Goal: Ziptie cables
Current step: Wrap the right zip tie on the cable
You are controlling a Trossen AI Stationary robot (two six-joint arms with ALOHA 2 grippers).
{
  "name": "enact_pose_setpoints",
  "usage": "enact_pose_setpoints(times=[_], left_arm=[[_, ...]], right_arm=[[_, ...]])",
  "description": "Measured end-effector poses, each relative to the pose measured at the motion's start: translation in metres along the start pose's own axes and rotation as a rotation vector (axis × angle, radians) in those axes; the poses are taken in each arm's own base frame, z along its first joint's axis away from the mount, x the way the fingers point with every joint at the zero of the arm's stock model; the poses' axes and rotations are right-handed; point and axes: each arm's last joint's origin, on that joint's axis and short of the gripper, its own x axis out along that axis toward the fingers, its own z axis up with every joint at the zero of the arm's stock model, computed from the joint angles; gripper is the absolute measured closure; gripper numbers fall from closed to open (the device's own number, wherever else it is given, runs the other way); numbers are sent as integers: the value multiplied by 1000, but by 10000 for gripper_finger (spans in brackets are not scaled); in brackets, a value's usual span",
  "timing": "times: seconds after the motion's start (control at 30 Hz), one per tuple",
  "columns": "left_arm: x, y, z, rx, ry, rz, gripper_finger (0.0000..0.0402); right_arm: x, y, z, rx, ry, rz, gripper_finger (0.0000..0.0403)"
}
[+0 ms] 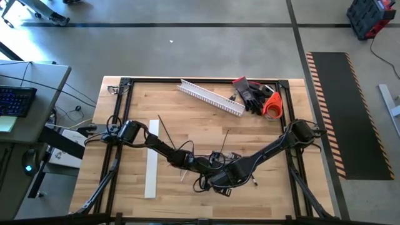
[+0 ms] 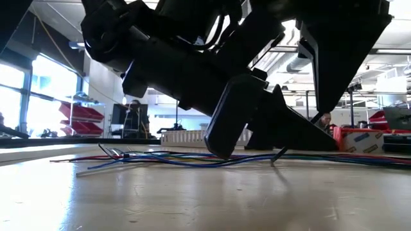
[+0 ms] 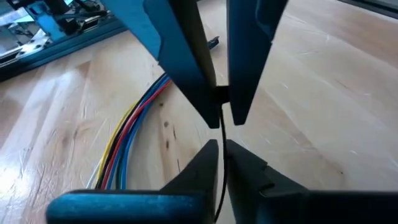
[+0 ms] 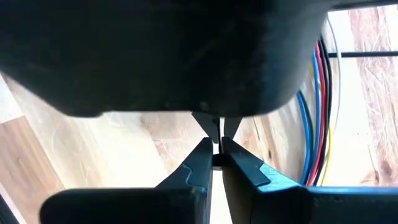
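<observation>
Both arms reach in to the middle of the table's (image 1: 262,125) near half, tips almost meeting.

Left gripper (image 3: 219,146): fingers pinched together on a thin black strand, likely a zip tie (image 3: 221,186), which runs down between the fingertips. I can't follow either end of it.

Right gripper (image 4: 216,149): fingers closed tight, tips touching, with something small and dark nipped at the very tip. Could be the same strand, I can't tell. The left wrist view shows the right gripper's fingers coming in from the opposite side, nose to nose with the left's.

Cables (image 2: 160,158): a bundle of blue, red, yellow and dark wires lying flat on the wood, right beside and partly under the two grippers. In the low view they run across the tabletop, with the fingers held above the table. The left wrist view shows the bundle just beside the pinch point, not between the fingers.

White strip (image 1: 152,159) lies flat on the left part of the table, apart from the cables. Slotted white channel (image 1: 212,97) sits at the far side, with black gloves (image 1: 250,94) and an orange tool (image 1: 272,105) next to it.
</observation>
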Motion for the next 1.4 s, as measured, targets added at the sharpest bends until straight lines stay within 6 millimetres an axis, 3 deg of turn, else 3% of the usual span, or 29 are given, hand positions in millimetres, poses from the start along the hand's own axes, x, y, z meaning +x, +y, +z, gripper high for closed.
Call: enact_pose_setpoints(times=[0.2, 0.33, 0.5, 0.73, 0.93, 1.17, 1.4], left_arm=[[0, 0, 1, 19, -13, 9, 401], [-1, 1, 7, 37, -46, 14, 401], [-2, 1, 9, 38, -63, 19, 401], [-2, 1, 9, 40, -69, 13, 402], [-2, -2, 10, 53, -83, 10, 401], [-2, -3, 9, 55, -82, 8, 401], [-2, -4, 9, 57, -77, 5, 401]], right_arm=[[-3, -1, -1, -38, -11, -6, 384], [-19, 1, -8, -78, -61, 8, 345], [-49, 14, -44, -159, -160, -28, 282], [-45, 48, -90, -255, -475, -208, 241], [-25, 62, -90, -239, -547, -227, 255], [-9, 55, -69, -232, -484, -270, 283], [-5, 47, -57, -249, -390, -246, 368]])
